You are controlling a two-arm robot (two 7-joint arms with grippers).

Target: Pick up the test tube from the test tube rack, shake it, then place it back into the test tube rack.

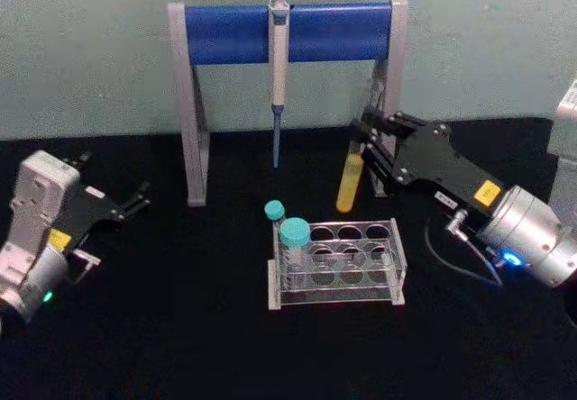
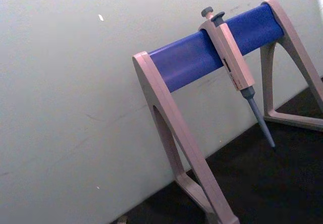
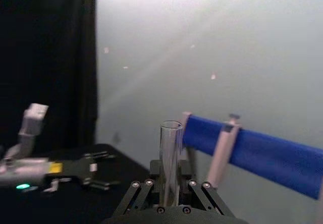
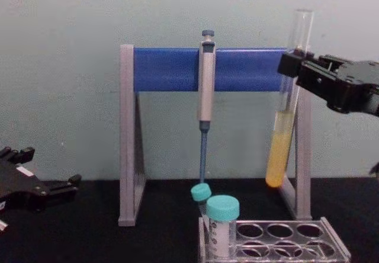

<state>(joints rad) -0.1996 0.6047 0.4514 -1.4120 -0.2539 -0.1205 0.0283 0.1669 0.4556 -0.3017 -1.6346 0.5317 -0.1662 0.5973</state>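
The test tube (image 1: 350,188) is a long clear glass tube with yellow liquid in its lower part. It hangs in the air, nearly upright and slightly tilted, above and behind the right end of the test tube rack (image 1: 397,254). My right gripper (image 1: 363,148) is shut on the tube's upper half. From the side, the test tube (image 4: 279,144) hangs well above the clear rack (image 4: 337,246), with the right gripper (image 4: 291,64) around it below its open mouth. The right wrist view has the tube (image 3: 170,151) rising between the fingers (image 3: 146,186). My left gripper (image 1: 135,204) rests open at the far left.
Two teal-capped tubes (image 1: 294,235) stand in the rack's left end. Behind it is a grey-legged stand with a blue crossbar (image 1: 225,35), and a pipette (image 1: 278,85) hangs at its middle. The tube's bottom is close to the stand's right leg (image 4: 303,156).
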